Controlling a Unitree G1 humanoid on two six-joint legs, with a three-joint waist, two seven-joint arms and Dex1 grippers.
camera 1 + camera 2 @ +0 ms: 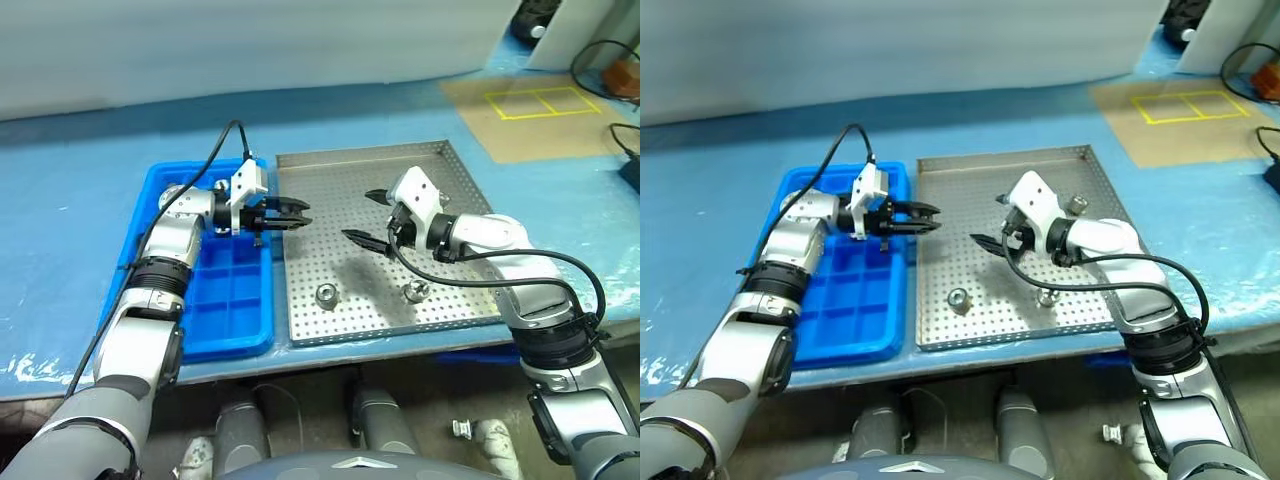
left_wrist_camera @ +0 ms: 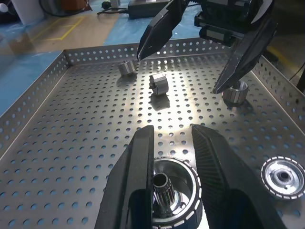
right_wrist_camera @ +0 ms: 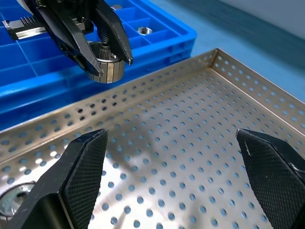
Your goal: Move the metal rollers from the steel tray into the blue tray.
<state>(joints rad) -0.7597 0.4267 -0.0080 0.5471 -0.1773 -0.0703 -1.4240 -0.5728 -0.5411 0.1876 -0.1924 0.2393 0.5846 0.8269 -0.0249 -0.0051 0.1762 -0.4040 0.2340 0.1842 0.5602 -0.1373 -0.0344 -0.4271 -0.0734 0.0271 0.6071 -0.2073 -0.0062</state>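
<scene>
Steel tray point(image 1: 450, 160) holds loose metal rollers point(image 1: 326, 294); left fingers point(image 3: 114, 36) pinch one, right fingers point(image 3: 81, 167) spread.

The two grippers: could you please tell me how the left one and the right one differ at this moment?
The left gripper is shut on a metal roller; the right gripper stands wide open and holds nothing. The left gripper sits by the edge between the blue tray and the steel tray; the right gripper hangs over the steel tray's middle. Both have two black fingers and hover above the trays, pointing toward each other.
</scene>
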